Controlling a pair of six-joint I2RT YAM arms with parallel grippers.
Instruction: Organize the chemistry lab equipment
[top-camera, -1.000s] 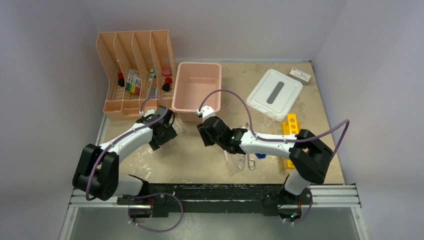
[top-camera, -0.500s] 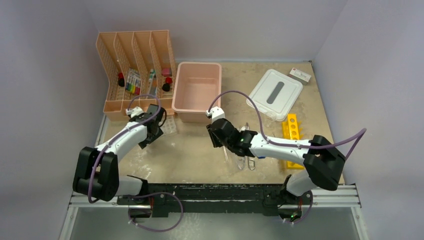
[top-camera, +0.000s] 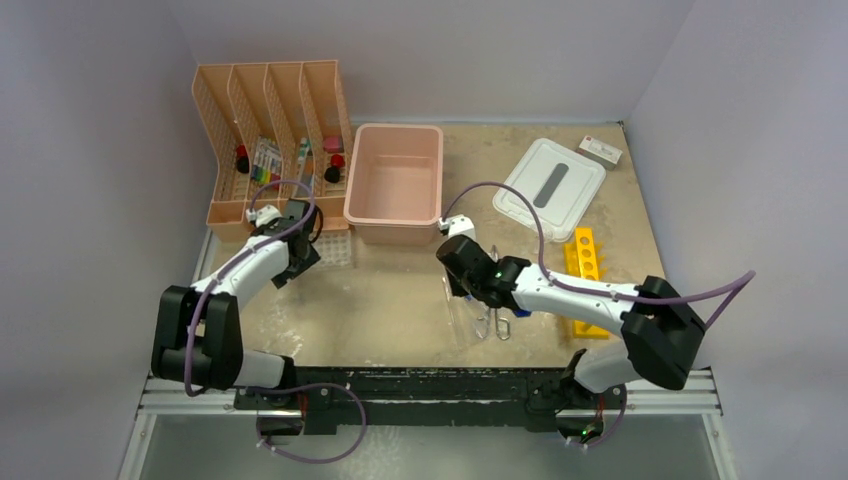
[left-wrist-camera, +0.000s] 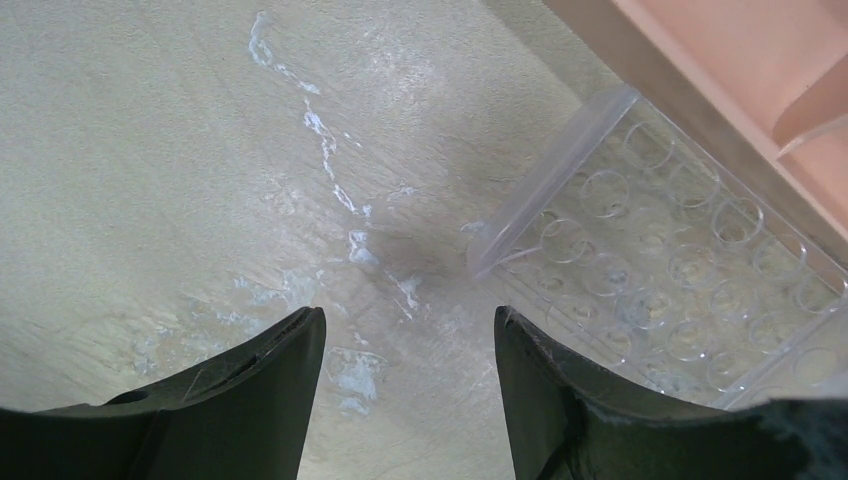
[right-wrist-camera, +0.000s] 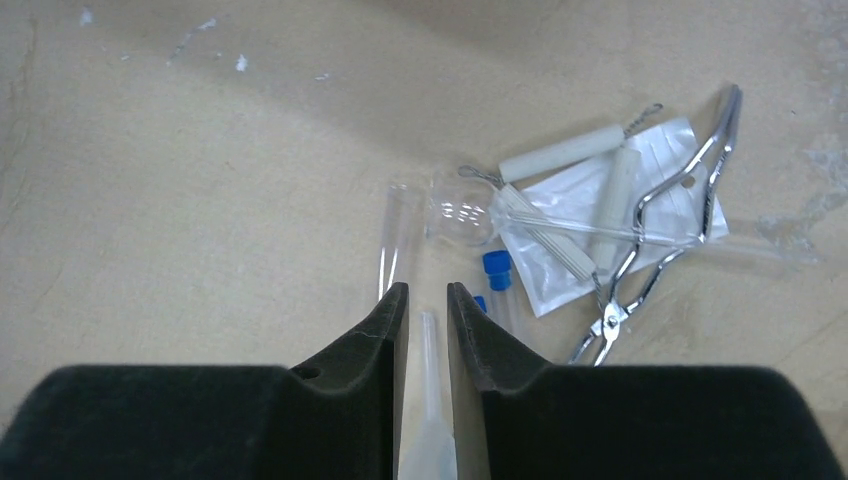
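**Top external: open table between the arms, tray left by the organizer**

From above I see a wide bare stretch of table (top-camera: 380, 300) between the two arms, in front of the pink bin (top-camera: 390, 232). The clear tray (top-camera: 335, 247) lies flat at the bin's near left corner. In the left wrist view its far edge runs along the foot of the file organizer (left-wrist-camera: 720, 110). The left gripper (left-wrist-camera: 410, 320) hangs over bare table just beside the tray's near corner, jaws wide apart and empty.

The right gripper (right-wrist-camera: 427, 290) has its jaws drawn close on either side of a thin clear rod (right-wrist-camera: 426, 335); I cannot tell whether they pinch it. Just beyond lie a blue-capped tube (right-wrist-camera: 497, 270), a small bag (right-wrist-camera: 600, 240) and forceps (right-wrist-camera: 690, 190). The yellow rack (top-camera: 583, 262) sits partly under that arm, near the white lid (top-camera: 550, 185).

A second ago my left arm covered the tray; it has since drawn back left. My right arm has shifted right, onto the pile.
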